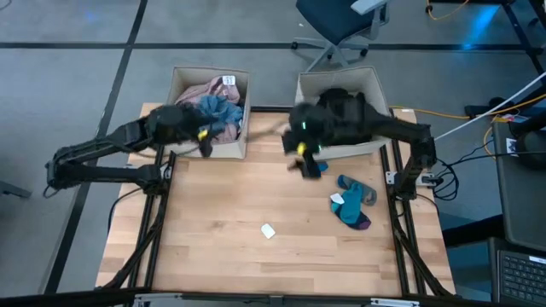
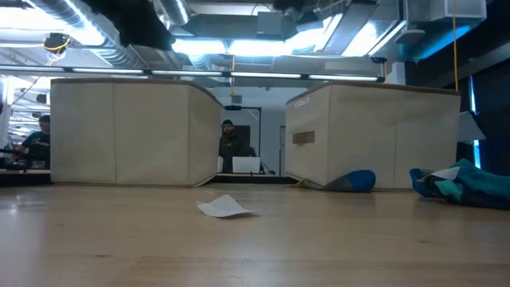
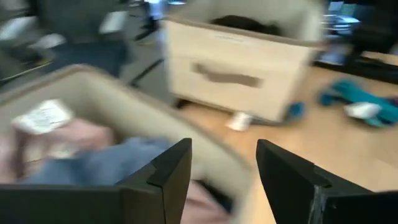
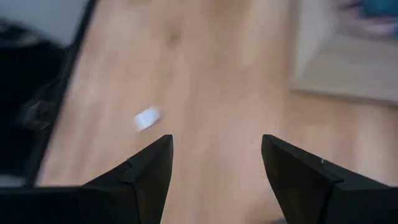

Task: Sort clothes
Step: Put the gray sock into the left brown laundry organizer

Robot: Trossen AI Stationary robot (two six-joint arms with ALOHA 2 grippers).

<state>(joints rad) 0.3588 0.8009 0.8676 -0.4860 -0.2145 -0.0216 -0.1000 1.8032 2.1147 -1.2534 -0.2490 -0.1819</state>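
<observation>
The left gripper (image 1: 203,139) is at the front edge of the left bin (image 1: 181,83), near that bin's right corner. Its two fingers (image 3: 168,171) are spread apart and hold nothing. Just past them, inside the bin, lie a pink garment (image 1: 198,89) and a blue garment (image 1: 218,111). They are close to the fingers but not between them. A white tag (image 1: 228,80) sits on top of the pink one.

The right gripper (image 1: 305,153) is over the table, just in front of the right bin (image 1: 311,85), near that bin's left corner. Its fingers (image 4: 149,171) are spread wide too, and nothing is between them. Under them there is only bare wood and a small white paper piece (image 4: 147,117) lying farther off on the table (image 1: 222,230). A dark garment (image 1: 345,107) fills the right bin, behind this gripper.

The teal socks (image 1: 351,205) lie on the table, on the right side, in front of the right bin. They are well apart from the left gripper and a little way off from the right one. No finger touches them. In the low view the socks (image 2: 462,183) rest flat on the wood at the far right, and a small blue piece (image 2: 356,181) lies against the foot of the right bin.
</observation>
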